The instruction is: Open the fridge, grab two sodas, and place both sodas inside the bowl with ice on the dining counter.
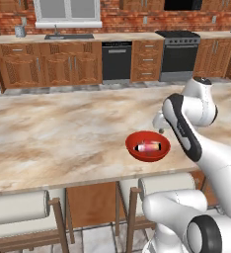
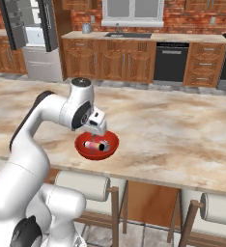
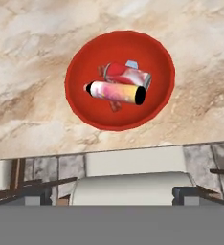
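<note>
Now we see both sodas lying on their sides inside the red bowl, which sits on the marbled bench close to its near edge, above the cream-cushioned stools. Through the hand view, the pale pink-white soda rests across the front of the red soda, the two touching, with a small pale ice piece just beyond them. Our end effector hangs directly above the bowl, apart from the cans and holding nothing; from the right base view it hovers just over the rim, and we cannot tell whether its fingers are spread or pressed together. On the left base view the bowl sits just left of our forearm. Far back on the left, the fridge stands with its doors swung open.
</note>
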Robot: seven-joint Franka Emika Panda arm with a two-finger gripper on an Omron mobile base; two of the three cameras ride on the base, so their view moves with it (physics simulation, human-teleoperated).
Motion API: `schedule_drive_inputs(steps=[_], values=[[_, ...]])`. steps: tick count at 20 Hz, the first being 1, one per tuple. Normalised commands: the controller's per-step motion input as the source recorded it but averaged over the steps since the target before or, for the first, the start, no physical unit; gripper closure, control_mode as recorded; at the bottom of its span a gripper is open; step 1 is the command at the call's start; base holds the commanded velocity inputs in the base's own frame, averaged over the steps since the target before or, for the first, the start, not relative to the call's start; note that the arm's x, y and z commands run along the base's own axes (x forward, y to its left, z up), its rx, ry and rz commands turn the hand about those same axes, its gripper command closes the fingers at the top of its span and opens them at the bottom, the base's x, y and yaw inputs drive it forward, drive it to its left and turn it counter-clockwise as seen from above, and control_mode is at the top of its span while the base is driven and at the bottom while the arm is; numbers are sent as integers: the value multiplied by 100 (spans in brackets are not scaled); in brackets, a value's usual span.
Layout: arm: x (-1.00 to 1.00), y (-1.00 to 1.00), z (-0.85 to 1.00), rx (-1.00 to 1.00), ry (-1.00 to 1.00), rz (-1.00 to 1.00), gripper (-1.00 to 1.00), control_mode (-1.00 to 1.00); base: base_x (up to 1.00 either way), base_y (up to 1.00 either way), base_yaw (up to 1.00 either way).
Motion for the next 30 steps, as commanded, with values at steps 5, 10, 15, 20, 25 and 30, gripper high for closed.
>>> schedule_drive_inputs(steps=[5, 10, 15, 20, 25, 30], values=[[-24, 8, 15, 0, 11, 0, -100, -100, 0, 0, 0], [-41, 14, 3, 0, 7, -1, -100, -100, 0, 0, 0], [-58, 15, 0, 0, 0, -4, -100, -100, 0, 0, 0], [-60, 13, 3, 0, 0, -4, -100, -100, 0, 0, 0], [-60, 11, 7, 0, 0, -5, -100, -100, 0, 0, 0], [-59, 9, 14, 0, 0, -6, -100, -100, 0, 0, 0]])
